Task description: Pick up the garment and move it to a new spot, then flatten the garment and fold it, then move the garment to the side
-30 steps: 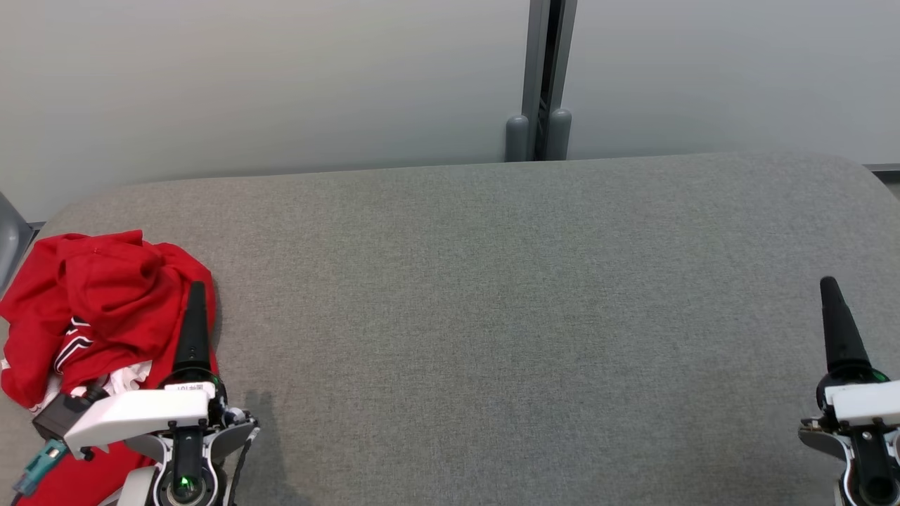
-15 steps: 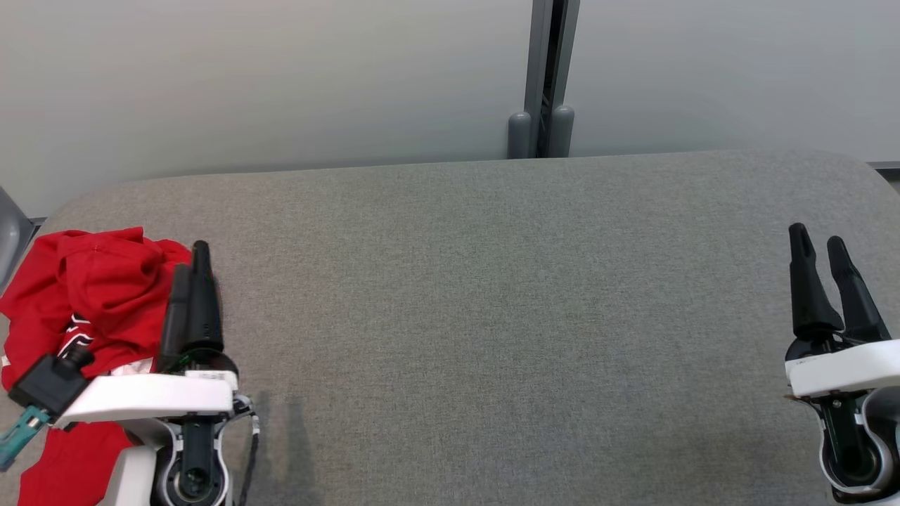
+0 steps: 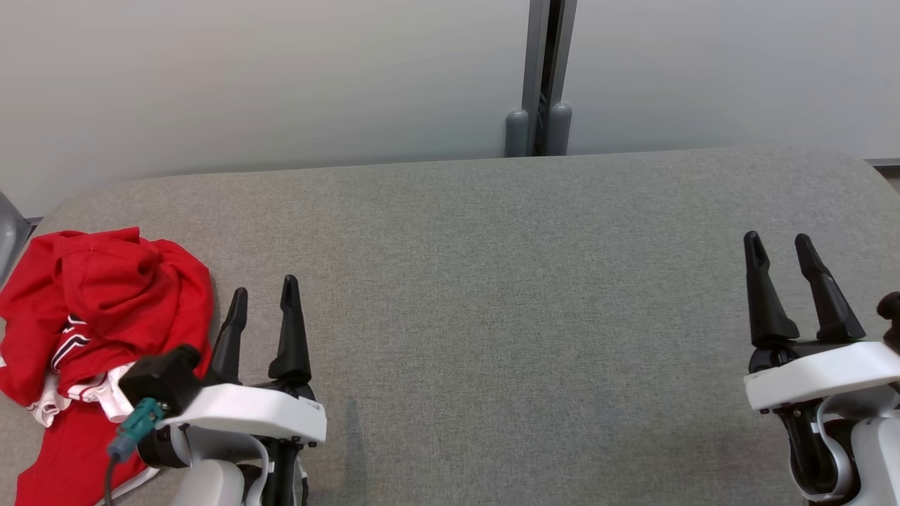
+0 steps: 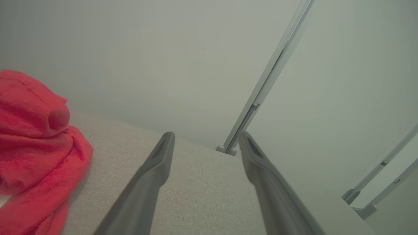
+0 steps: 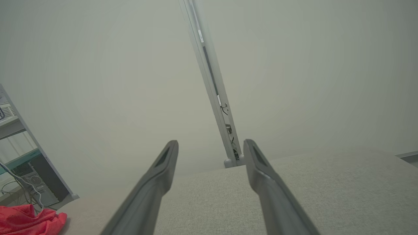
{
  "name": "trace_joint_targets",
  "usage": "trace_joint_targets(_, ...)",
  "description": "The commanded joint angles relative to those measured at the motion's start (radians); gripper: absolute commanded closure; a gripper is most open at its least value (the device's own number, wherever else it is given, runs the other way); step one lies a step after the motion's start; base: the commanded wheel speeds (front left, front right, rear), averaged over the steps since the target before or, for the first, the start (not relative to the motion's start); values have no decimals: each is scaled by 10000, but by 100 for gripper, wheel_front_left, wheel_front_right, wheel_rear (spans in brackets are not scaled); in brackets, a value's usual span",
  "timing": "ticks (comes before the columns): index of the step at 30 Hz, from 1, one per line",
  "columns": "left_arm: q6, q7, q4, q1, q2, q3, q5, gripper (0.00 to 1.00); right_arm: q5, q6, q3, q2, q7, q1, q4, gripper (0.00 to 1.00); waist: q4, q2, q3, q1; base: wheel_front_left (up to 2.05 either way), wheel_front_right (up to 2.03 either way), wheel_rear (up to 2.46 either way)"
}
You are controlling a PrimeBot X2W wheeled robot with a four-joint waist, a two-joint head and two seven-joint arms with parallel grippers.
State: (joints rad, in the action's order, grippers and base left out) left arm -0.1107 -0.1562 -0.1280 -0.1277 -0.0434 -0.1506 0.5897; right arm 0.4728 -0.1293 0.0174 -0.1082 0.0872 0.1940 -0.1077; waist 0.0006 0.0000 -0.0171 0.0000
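The garment (image 3: 91, 309) is a crumpled red piece with white and dark trim, heaped at the left end of the grey table (image 3: 492, 295). The left wrist view has it (image 4: 36, 147) at the left edge, and it (image 5: 29, 223) sits in the right wrist view's lower left corner. My left gripper (image 3: 264, 299) stands open just right of the heap, fingers apart and empty, clear of the cloth. My right gripper (image 3: 779, 244) hovers open and empty near the table's right end, far from the garment.
A pale partition wall with a grey post (image 3: 538, 77) runs behind the table's far edge. A shelf and a computer case (image 5: 29, 186) stand off the table's left end. Bare grey cloth lies between the two grippers.
My left gripper has come off the heap and shifted right, its fingers now side by side in view. The right gripper has moved up and left. The garment lies where it was.
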Motion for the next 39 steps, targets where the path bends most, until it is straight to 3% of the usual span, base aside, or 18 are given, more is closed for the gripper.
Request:
trace_joint_targets(1,-283,-112,72,-46,-157,-209,-539,0,-483,-13,-133,-121,165,107,63,0,-8,0,-11,0,0,0,0)
trace_joint_targets(8,-1283,-240,-374,8,-526,-1029,-1465,0,-1207,-14,-310,36,400,60,-119,0,-20,0,0,0,0,0,0)
trace_joint_targets(21,-1664,-489,-396,82,-896,-2022,-2406,0,-2476,-16,-372,429,802,-123,-678,0,-46,0,31,0,0,0,0)
trace_joint_targets(31,-1274,-656,-168,442,-638,-1670,-2809,0,-2414,-17,-593,574,1070,-195,-1398,0,-117,0,69,0,0,0,0)
trace_joint_targets(39,-644,-771,-406,732,-362,-1088,-3454,0,-2908,-19,-745,570,1286,-103,-1785,0,-94,0,113,0,0,0,0)
